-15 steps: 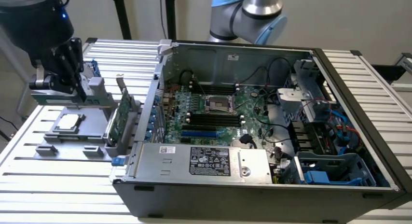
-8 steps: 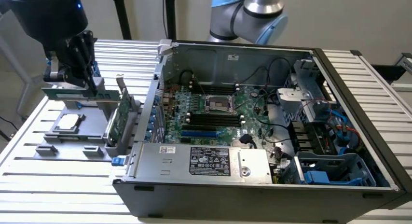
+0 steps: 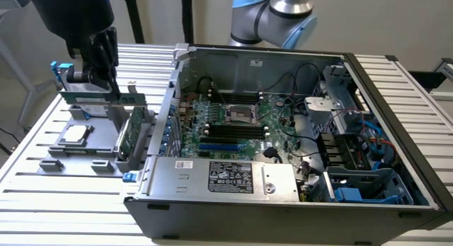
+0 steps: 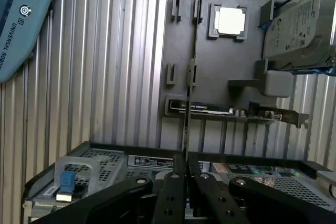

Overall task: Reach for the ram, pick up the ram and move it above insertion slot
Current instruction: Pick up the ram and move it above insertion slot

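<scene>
Gripper (image 4: 186,182) fingers (image 4: 170,195) closed edge-on upon the thin ram (image 4: 187,103), lifted over the gray fixture tray (image 3: 85,145) at nine o'clock of the open computer case (image 3: 283,203), on slatted surface (image 3: 42,203).

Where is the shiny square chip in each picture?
Exterior view: the square chip lies in the gray tray, on the exterior view's left, outside the computer case.
Wrist view: the square chip sits in its tray pocket, beside the hard drive.
Shared landmark: the gray tray.
</scene>
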`<state>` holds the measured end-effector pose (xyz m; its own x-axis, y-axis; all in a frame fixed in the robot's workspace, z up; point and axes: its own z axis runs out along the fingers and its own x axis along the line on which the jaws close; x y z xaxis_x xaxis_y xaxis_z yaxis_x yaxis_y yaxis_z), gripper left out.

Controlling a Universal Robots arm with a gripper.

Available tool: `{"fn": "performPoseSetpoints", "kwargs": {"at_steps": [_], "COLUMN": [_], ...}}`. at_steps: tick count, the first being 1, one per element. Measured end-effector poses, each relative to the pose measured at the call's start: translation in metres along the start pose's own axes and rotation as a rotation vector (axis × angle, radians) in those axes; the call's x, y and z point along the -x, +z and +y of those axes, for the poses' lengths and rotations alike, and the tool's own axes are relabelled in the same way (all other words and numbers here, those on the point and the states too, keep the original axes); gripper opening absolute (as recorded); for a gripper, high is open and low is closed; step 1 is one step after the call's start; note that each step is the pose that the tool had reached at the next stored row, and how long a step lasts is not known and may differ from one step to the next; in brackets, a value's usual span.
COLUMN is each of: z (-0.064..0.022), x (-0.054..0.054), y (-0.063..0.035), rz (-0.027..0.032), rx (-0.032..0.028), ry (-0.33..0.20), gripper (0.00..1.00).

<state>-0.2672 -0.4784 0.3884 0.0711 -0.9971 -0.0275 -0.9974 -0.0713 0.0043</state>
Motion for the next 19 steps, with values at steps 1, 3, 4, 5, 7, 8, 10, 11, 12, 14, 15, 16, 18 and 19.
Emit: {"fn": "performPoseSetpoints", "kwargs": {"at_steps": [1,3,4,5,7,8,10,11,12,14,15,16,18,19], "z": [-0.0030,-0.0092,-0.0123,-0.0154,-0.0217,-0.0251,-0.0326,-0.0366,-0.0408,-0.0492,-0.0534,-0.0579,-0.0668,-0.0716], "x": [0.000,0.000,0.000,0.000,0.000,0.000,0.000,0.000,0.000,0.000,0.000,0.000,0.000,0.000], "y": [-0.0007,-0.0020,-0.0026,-0.0032,-0.0045,-0.0050,-0.0056,-0.0058,-0.0060,-0.0062,-0.0062,-0.0062,-0.0063,-0.0063], "rz": [-0.0019,-0.0058,-0.0079,-0.0099,-0.0137,-0.0155,-0.0193,-0.0209,-0.0225,-0.0256,-0.0273,-0.0290,-0.0318,-0.0331], "rx": [-0.0001,-0.0004,-0.0006,-0.0007,-0.0009,-0.0010,-0.0014,-0.0015,-0.0016,-0.0017,-0.0020,-0.0021,-0.0022,-0.0023], "ry": [0.000,0.000,0.000,0.000,0.000,0.000,0.000,0.000,0.000,0.000,0.000,0.000,0.000,0.000], "gripper": [0.13,0.13,0.13,0.13,0.13,0.13,0.13,0.13,0.13,0.13,0.13,0.13,0.13,0.13]}}
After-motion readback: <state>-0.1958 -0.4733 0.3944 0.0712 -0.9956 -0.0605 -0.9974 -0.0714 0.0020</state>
